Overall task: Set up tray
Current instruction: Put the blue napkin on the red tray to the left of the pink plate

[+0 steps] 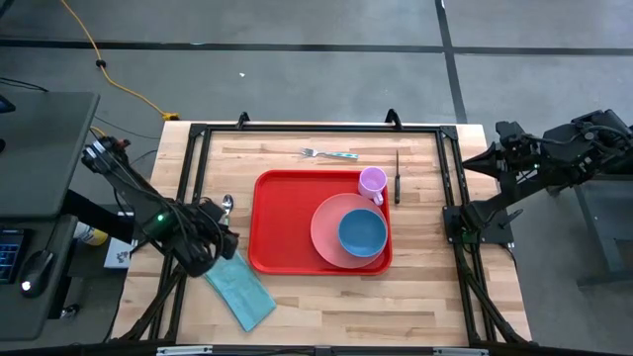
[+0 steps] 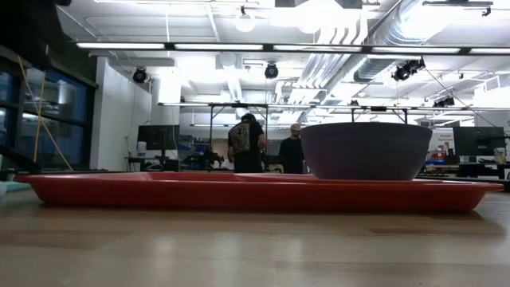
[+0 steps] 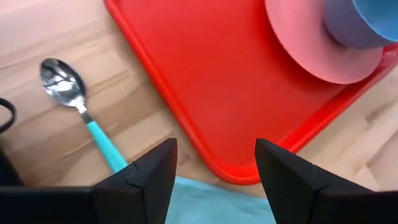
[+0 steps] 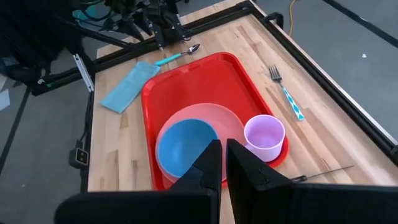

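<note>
Looking down, you see the red tray (image 1: 287,222) mid-table, carrying a pink plate (image 1: 331,237) with a blue bowl (image 1: 362,232) on it and a lilac cup (image 1: 372,183) in its far right corner. Your left gripper (image 1: 220,233) hangs open and empty above the teal napkin (image 1: 240,290) and spoon (image 1: 226,204) by the tray's left edge; your right gripper (image 4: 222,165) waits shut off the table's right edge.

Two dark, near-black jointed arms of matte metal and plastic were seen. On the left arm (image 1: 148,203) a small green light was lit, and black cabling was looped near its upper joint. The left gripper (image 3: 214,177) was formed of two black, angular, wedge-shaped fingers (image 3: 152,177). The right arm (image 1: 539,163) was built alike, its right gripper (image 4: 224,168) made of two flat black fingers.
</note>
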You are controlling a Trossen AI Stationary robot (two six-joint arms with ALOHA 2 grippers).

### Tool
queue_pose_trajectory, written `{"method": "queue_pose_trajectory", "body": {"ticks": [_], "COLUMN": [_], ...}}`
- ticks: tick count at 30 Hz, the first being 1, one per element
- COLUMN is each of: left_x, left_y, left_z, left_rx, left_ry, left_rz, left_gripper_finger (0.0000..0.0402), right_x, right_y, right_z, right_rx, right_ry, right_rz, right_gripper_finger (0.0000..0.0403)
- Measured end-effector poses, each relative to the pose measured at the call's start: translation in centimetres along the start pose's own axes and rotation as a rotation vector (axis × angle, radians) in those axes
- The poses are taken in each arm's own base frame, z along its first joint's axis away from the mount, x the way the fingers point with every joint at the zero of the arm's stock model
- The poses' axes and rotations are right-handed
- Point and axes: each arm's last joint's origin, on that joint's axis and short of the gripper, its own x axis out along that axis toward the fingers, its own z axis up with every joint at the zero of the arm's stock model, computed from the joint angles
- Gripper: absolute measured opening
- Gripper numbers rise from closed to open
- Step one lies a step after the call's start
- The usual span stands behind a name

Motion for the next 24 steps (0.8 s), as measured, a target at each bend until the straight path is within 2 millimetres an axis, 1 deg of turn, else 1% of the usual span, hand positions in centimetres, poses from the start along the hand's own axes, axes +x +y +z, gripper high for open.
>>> {"method": "queue_pose_trajectory", "body": {"ticks": [3,6,10,14,17,21,24], "left_x": [0.1,0.9,3.4,6.6,8.6,10.1,10.5], "left_y": [1.3,2.5,3.6,4.4,4.8,5.3,5.4], "left_z": [0.2,0.5,0.1,-1.0,-1.6,-1.5,-1.1], "left_rx": [-0.014,-0.042,-0.134,-0.228,-0.296,-0.405,-0.451], "left_ry": [-0.003,-0.109,-0.246,-0.277,-0.356,-0.477,-0.488], "left_rz": [-0.020,-0.053,-0.100,-0.142,-0.184,-0.219,-0.214], "left_gripper_finger": [0.0250,0.0250,0.0250,0.0250,0.0250,0.0250,0.0250], "right_x": [0.0,0.0,0.0,0.2,0.3,0.6,0.8], "right_y": [0.0,0.0,0.0,0.0,0.2,0.5,0.8], "right_z": [0.0,0.0,0.1,0.2,0.4,0.7,0.9], "right_rx": [0.011,0.011,0.012,0.012,0.014,0.021,0.024], "right_ry": [0.000,-0.005,-0.023,-0.031,-0.039,-0.060,-0.070], "right_rz": [0.000,-0.009,-0.029,-0.042,-0.046,-0.049,-0.049], "right_gripper_finger": [0.0000,0.0000,0.0000,0.0000,0.0000,0.0000,0.0000]}}
